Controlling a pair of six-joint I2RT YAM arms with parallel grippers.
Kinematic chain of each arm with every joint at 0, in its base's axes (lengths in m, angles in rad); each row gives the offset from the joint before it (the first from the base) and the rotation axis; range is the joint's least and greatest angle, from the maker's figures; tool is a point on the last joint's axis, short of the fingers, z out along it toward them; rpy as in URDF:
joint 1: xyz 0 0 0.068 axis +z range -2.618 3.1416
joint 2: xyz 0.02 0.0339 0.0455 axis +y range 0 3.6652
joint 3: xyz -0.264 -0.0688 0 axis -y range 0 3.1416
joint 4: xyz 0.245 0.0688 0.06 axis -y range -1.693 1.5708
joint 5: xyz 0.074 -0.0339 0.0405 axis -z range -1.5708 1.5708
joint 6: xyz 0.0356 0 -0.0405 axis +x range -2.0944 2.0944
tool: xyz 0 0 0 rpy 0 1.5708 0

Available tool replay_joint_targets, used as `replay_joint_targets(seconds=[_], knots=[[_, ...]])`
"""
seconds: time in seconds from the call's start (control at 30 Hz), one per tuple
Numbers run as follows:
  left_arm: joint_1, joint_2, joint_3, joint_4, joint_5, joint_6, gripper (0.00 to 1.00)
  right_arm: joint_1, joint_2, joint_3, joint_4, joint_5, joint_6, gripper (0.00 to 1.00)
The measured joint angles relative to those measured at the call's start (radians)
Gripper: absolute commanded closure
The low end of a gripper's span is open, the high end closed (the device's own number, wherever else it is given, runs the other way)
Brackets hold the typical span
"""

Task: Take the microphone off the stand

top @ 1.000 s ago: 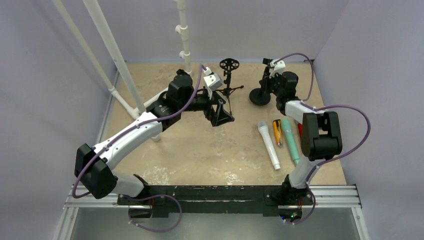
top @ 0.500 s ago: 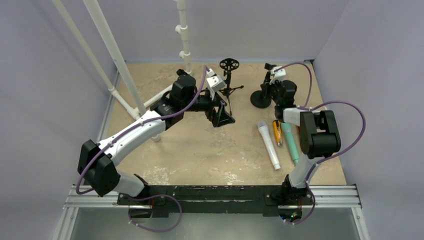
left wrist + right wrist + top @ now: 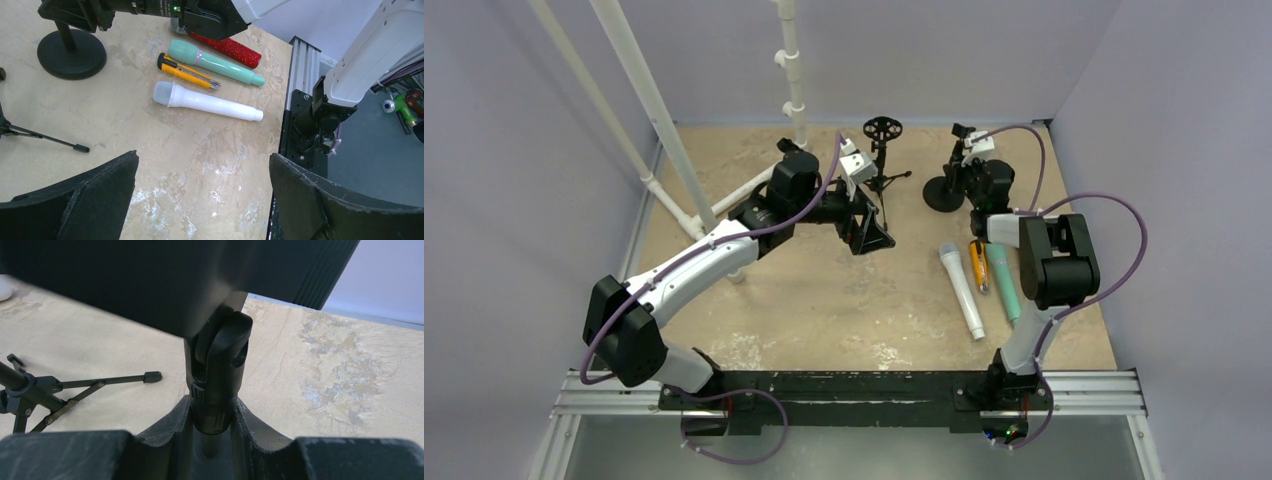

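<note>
Over the last second the right arm (image 3: 1054, 262) is seen to have drawn its elbow inward, toward the middle of the table (image 3: 824, 300). The left arm (image 3: 694, 262) has edged only slightly forward, and the stand (image 3: 942, 192) is not displaced. The right gripper (image 3: 212, 440) is found closed on the stand's post, just beneath the swivel, its jaws all but meeting around the tube. The left gripper (image 3: 202, 160) is held wide open and empty above the table, beside the tripod (image 3: 881, 150) and well apart from the stand. It is judged that the stand is now braced and that extraction has not begun; the open gripper is left free for the pull. The microphone (image 3: 150, 285) is taken to be the broad, blurred dark body seated on the swivel at the head of the stand, directly over the closed jaws. Its long axis is judged to lie across the upright post, nearer level than vertical. Which end is the head, and so which way it points, cannot be told, since it is hidden or out of focus in every view.
</note>
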Motion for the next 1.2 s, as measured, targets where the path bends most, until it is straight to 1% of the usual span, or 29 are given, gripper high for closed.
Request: replay_joint_targets(seconds=[0.03, 0.17, 0.27, 0.37, 0.6, 0.83, 1.0, 1.2], knots=[[0.0, 0.002, 0.0, 0.0, 0.0, 0.0, 0.0, 0.0, 0.002, 0.002, 0.0, 0.0, 0.0, 0.82], [0.0, 0.005, 0.0, 0.0, 0.0, 0.0, 0.0, 0.0, 0.003, 0.004, -0.001, 0.0, 0.001, 0.69], [0.0, 0.005, 0.0, 0.0, 0.0, 0.0, 0.0, 0.0, 0.003, 0.005, -0.006, -0.002, 0.007, 0.52], [0.0, 0.005, 0.0, 0.0, 0.0, 0.0, 0.0, 0.0, 0.003, 0.005, -0.035, 0.0, 0.01, 0.39], [0.0, 0.005, 0.0, 0.0, 0.0, 0.0, 0.0, 0.0, -0.01, 0.004, -0.098, -0.002, 0.013, 0.16], [0.0, -0.008, 0.0, -0.002, -0.022, 0.006, 0.0, 0.0, -0.118, -0.019, -0.162, -0.003, 0.013, 0.06], [0.001, -0.057, -0.001, -0.016, -0.072, 0.022, 0.0, 0.0, -0.205, -0.027, -0.25, -0.003, 0.011, 0.04], [0.003, -0.106, -0.002, -0.023, -0.149, 0.033, 0.0, 0.0, -0.309, -0.049, -0.41, -0.002, 0.002, 0.02]])
